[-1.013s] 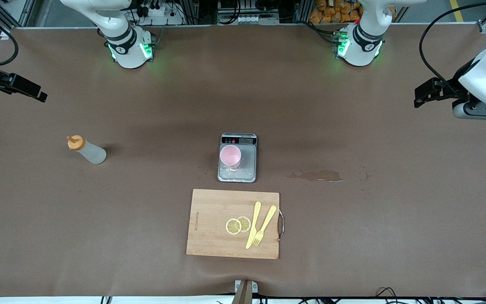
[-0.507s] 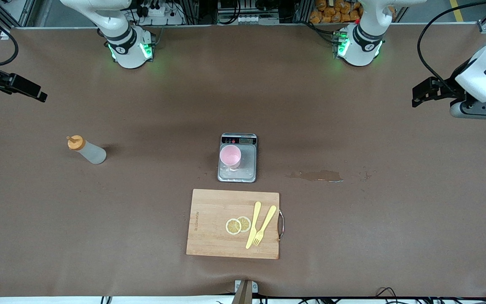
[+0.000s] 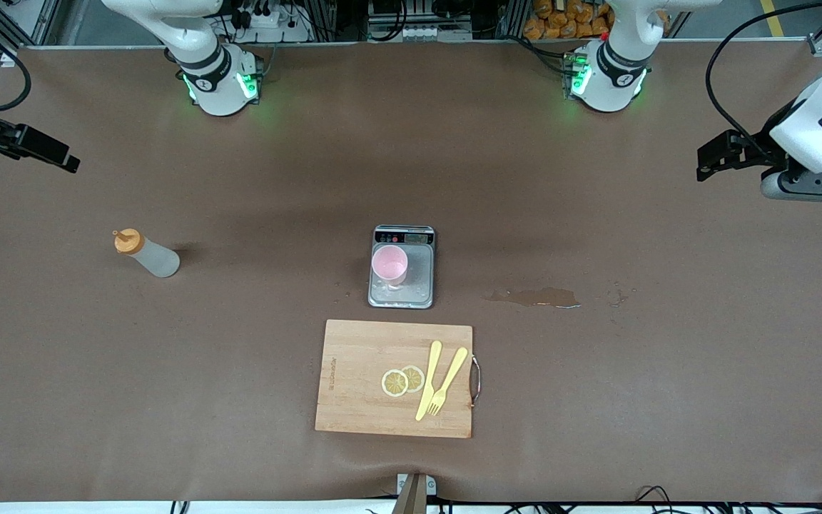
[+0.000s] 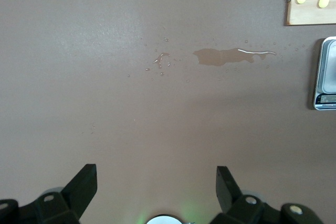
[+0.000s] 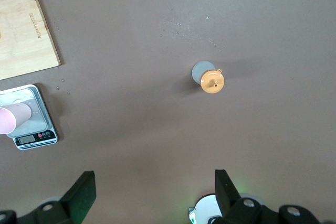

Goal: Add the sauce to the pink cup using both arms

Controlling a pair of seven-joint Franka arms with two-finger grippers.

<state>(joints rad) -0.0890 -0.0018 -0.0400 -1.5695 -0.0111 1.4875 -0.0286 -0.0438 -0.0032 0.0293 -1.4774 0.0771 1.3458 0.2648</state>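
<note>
The sauce (image 3: 145, 255) is a whitish squeeze bottle with an orange cap, standing upright toward the right arm's end of the table; from above the sauce (image 5: 210, 77) shows cap-on. The pink cup (image 3: 389, 265) stands upright on a grey scale (image 3: 418, 282) at the table's middle, and the pink cup (image 5: 11, 119) also shows at the edge of the right wrist view. My right gripper (image 3: 61, 157) hangs open and empty over its end of the table, well apart from the bottle; so does the right gripper (image 5: 155, 184). My left gripper (image 3: 703, 163) hangs open and empty over its own end; the left gripper (image 4: 156, 182) has only bare table beneath.
A wooden cutting board (image 3: 354, 400) lies nearer the front camera than the scale, carrying two lemon slices (image 3: 402, 381) and a yellow fork and knife (image 3: 439, 380). A brownish liquid spill (image 3: 536, 297) marks the table between the scale and the left arm's end.
The left arm's hand drifted slightly toward the table's middle a second ago and has held still since. The right arm, bottle and cup have not moved.
</note>
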